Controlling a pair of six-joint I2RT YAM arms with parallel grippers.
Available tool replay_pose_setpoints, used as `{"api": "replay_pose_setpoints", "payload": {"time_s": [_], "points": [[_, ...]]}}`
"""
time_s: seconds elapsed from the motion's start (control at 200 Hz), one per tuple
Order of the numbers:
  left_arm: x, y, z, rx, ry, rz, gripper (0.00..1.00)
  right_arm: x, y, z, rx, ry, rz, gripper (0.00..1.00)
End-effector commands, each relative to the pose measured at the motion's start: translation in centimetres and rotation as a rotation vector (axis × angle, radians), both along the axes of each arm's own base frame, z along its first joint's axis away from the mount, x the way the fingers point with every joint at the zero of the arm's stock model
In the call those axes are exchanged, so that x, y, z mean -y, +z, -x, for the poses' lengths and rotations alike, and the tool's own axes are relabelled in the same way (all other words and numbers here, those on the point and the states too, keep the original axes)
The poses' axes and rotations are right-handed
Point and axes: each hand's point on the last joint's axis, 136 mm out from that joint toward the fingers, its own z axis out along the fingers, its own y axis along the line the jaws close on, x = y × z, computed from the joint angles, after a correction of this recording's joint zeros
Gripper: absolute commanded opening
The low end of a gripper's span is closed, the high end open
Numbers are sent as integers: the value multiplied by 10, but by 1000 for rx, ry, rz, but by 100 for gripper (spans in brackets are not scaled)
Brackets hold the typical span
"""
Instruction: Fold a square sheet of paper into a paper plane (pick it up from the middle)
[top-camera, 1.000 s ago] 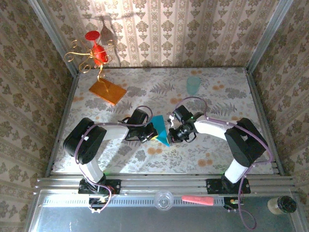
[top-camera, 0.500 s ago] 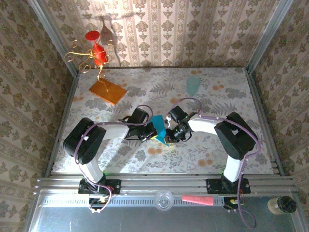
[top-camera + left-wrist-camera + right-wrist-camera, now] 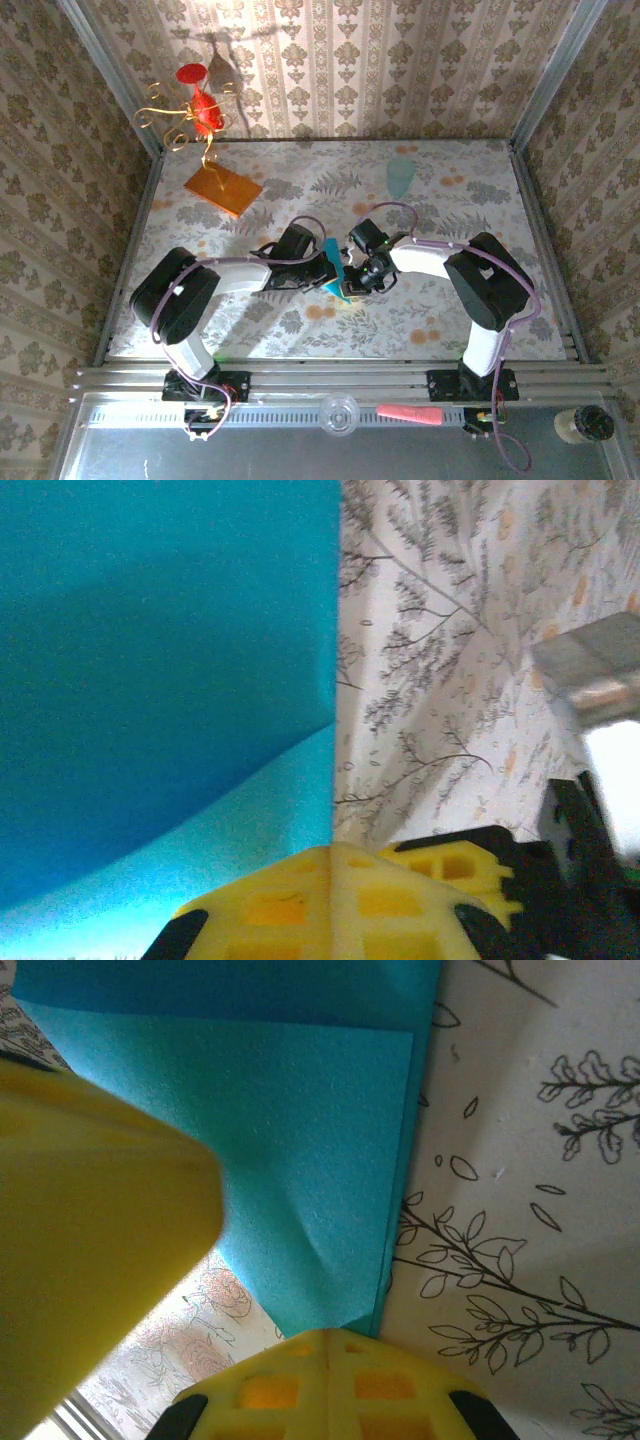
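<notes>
Top external view: the teal-blue sheet of paper (image 3: 333, 262), folded into a narrow pointed wedge, stands at the middle of the table (image 3: 450, 320). The left jaws and the right jaws pinch it from either side.

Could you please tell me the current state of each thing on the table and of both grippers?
Paper: folded, pinched from both sides.
Left gripper: shut on the paper's edge.
Right gripper: shut on the paper's corner.
Cup: upright, apart from both arms.
Slab: lying flat, apart from both arms.
</notes>
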Motion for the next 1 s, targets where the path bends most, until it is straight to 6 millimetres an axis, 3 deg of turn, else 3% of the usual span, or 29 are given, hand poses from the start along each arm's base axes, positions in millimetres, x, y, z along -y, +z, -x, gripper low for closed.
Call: {"api": "replay_pose_setpoints", "payload": {"time_s": [0.0, 0.48, 0.785, 0.995], "points": [[10, -5, 3, -17, -26, 60, 9, 17, -20, 14, -67, -21, 98, 0], [-25, -45, 3, -4, 2, -49, 11, 34, -35, 24, -94, -29, 185, 0], [-44, -38, -17, 71, 43, -3, 13, 55, -47, 31, -102, -31, 283, 0], [-68, -42, -30, 82, 85, -16, 13, 59, -48, 31, -104, -37, 292, 0]]}}
